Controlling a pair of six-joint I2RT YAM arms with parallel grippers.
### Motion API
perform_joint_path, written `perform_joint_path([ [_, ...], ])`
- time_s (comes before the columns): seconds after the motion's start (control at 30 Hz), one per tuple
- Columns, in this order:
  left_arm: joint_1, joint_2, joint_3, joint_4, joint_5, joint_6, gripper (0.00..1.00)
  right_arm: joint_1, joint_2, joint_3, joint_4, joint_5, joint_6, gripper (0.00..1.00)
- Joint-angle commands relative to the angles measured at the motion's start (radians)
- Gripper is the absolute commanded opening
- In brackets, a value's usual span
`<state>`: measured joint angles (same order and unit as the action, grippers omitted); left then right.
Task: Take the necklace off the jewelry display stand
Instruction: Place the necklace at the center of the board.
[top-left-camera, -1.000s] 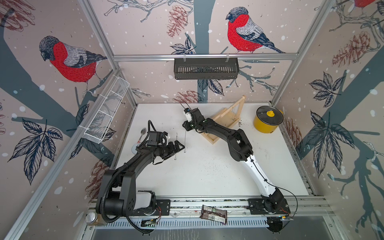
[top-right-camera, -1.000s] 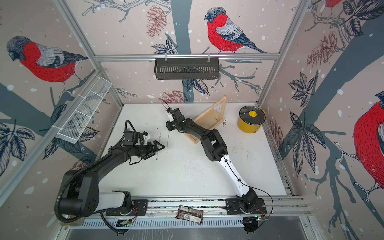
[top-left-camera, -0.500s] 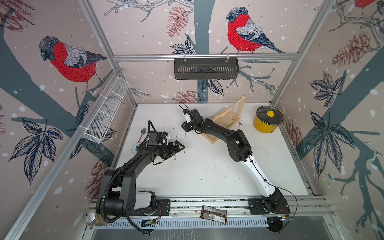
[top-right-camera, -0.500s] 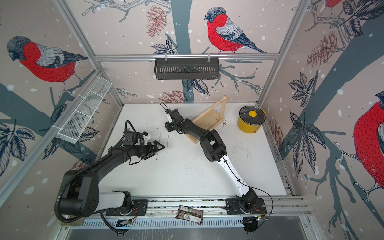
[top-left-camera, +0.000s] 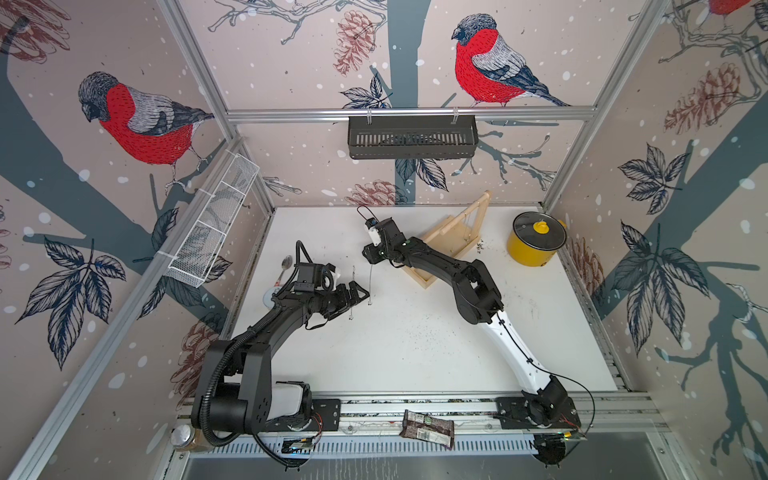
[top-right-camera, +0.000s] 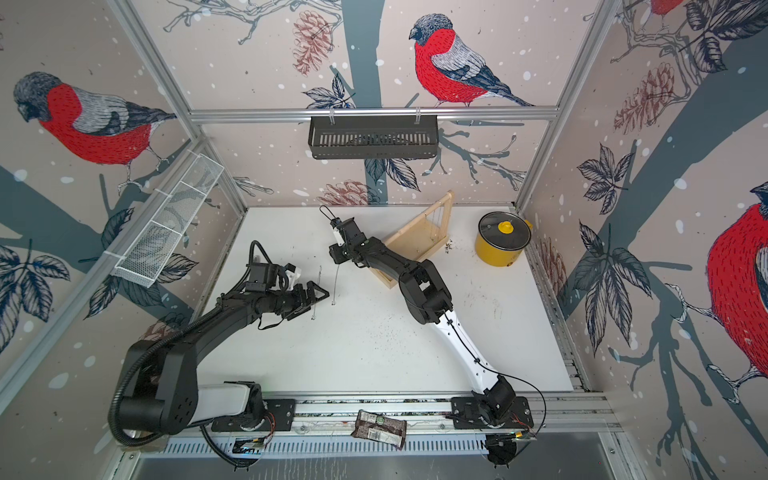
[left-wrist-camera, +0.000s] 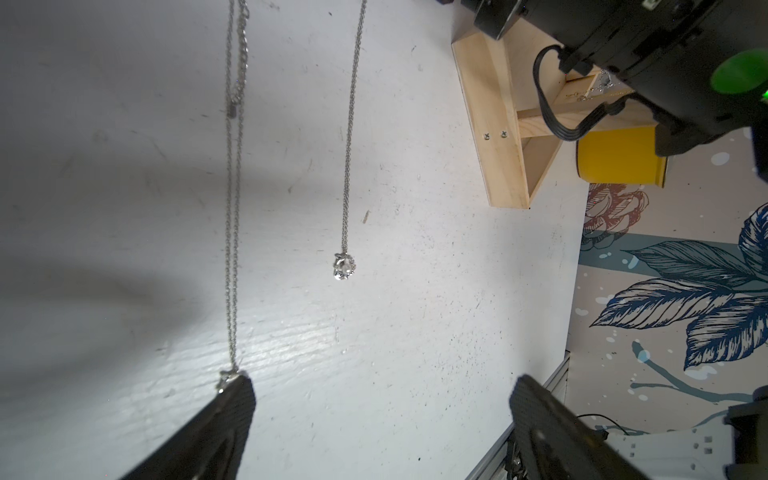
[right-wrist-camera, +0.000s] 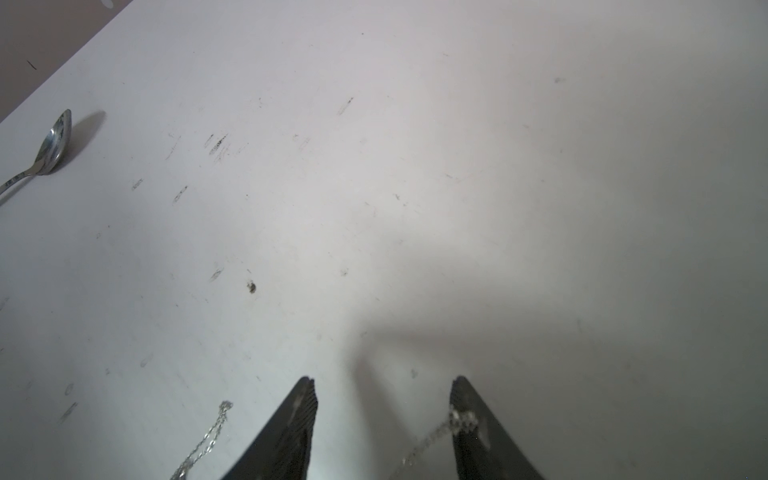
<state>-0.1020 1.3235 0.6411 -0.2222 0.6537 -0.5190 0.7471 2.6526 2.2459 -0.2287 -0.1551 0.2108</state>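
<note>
Right pincer (right-wrist-camera: 383, 381) parted, necklace (right-wrist-camera: 461, 419) clinging (rest cropped)

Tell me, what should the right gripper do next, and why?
Probably open a little wider and back away: the right gripper has its jaws apart, yet a necklace chain looks snagged on one fingertip, so it may not have dropped onto the table.

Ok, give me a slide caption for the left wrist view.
Open left pincer faces two silver necklaces on the white table, jewelry display stand beyond.
</note>
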Motion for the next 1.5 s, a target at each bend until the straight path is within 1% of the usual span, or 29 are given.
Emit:
perform_joint_path([
  [0.0, 0.001, -0.014, -0.009, 0.032, 0.019, -0.017, 0.97, 0.003, 0.028, -0.006, -0.006, 0.006, 0.001, 0.55],
  [0.03, 0.001, -0.024, -0.021, 0.058, 0.019, -0.04, 0.97, 0.004, 0.027, -0.006, -0.006, 0.007, -0.001, 0.57],
  [0.13, -0.001, -0.032, -0.057, 0.153, 0.016, -0.105, 0.97, 0.004, 0.028, -0.004, -0.004, 0.007, 0.0, 0.57],
  [0.27, -0.04, -0.018, -0.053, 0.275, -0.015, -0.177, 0.97, 0.004, 0.027, 0.0, -0.001, 0.002, 0.002, 0.58],
  [0.47, -0.153, 0.073, -0.001, 0.408, -0.093, -0.186, 0.97, 0.004, 0.027, 0.0, 0.003, -0.006, 0.007, 0.59],
  [0.6, -0.188, 0.104, 0.008, 0.468, -0.104, -0.168, 0.97, 0.003, 0.027, -0.003, 0.004, -0.011, 0.004, 0.59],
  [0.77, -0.222, 0.141, 0.036, 0.464, -0.128, -0.131, 0.97, -0.003, 0.022, -0.01, 0.004, -0.015, 0.003, 0.59],
  [1.13, -0.224, 0.203, 0.013, 0.53, -0.125, -0.142, 0.97, -0.007, 0.021, -0.009, 0.014, -0.03, 0.013, 0.59],
  [1.47, -0.225, 0.235, 0.01, 0.531, -0.129, -0.133, 0.96, -0.008, 0.018, -0.008, 0.014, -0.034, 0.012, 0.59],
])
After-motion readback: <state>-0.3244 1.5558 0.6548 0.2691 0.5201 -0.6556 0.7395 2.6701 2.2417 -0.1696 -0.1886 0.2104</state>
